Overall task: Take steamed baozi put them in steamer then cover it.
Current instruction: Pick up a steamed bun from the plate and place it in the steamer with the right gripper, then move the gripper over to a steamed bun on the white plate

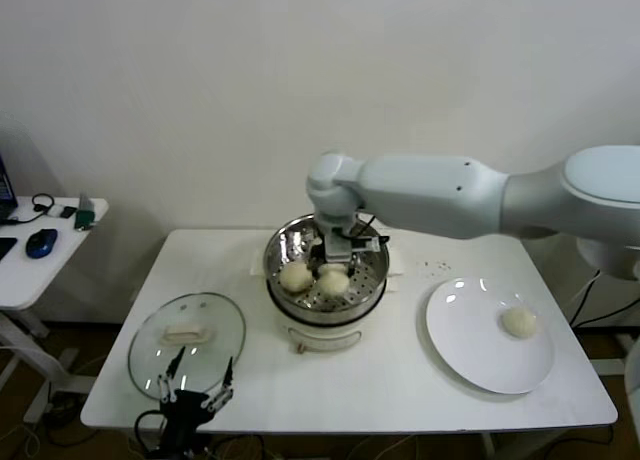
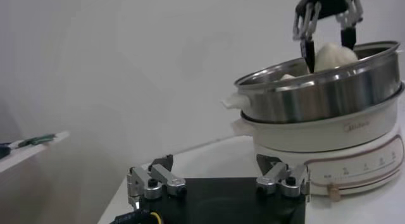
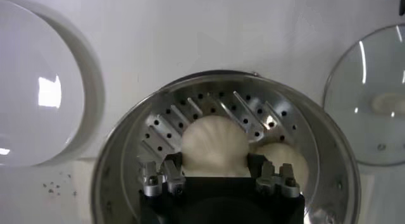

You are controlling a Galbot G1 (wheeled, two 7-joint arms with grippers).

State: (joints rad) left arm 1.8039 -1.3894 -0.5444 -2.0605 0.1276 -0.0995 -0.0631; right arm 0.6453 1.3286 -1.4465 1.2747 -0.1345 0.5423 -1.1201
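Baozi: round cream-white dough bun (image 3: 214,146) sits between right hand (image 1: 340,252) fingers, inside shiny perforated steel steamer (image 1: 283,242). Left hand (image 1: 195,390) idles wide at clear glass lid's (image 1: 150,352) 6 o'clock. Last bun (image 1: 519,322) on flat white plate (image 1: 462,340), at right hand's 4 o'clock.

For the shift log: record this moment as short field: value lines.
right gripper: inside the steamer, fingers around a baozi
left gripper: open, parked low at the table's front edge, beside the cover
baozi in steamer: two visible in head view
baozi on plate: one, on the white plate
cover: off, flat on the table
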